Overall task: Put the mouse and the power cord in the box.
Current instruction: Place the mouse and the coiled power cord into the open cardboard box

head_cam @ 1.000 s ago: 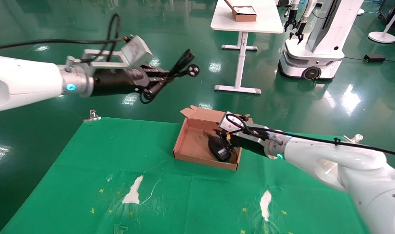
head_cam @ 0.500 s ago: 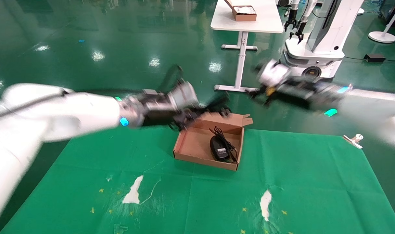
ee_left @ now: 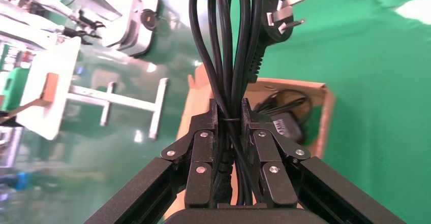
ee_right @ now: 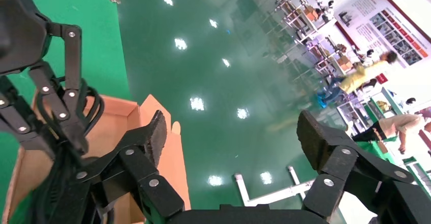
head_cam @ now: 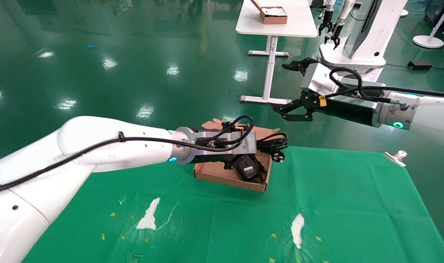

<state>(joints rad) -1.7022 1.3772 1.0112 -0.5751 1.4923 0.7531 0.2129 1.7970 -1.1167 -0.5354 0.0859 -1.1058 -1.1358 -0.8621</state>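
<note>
Power cord [head_cam: 271, 143] is hanging clamped in the left gripper [head_cam: 244, 159] fingers over the box [head_cam: 222, 174] at frame centre, long axis pointing right past the mouse [head_cam: 246, 167] inside, while the right gripper [head_cam: 293, 89], wide and empty, is hovering upper right.

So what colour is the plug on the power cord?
Black, with silver prongs; the plug on the power cord shows best in the left wrist view.
</note>
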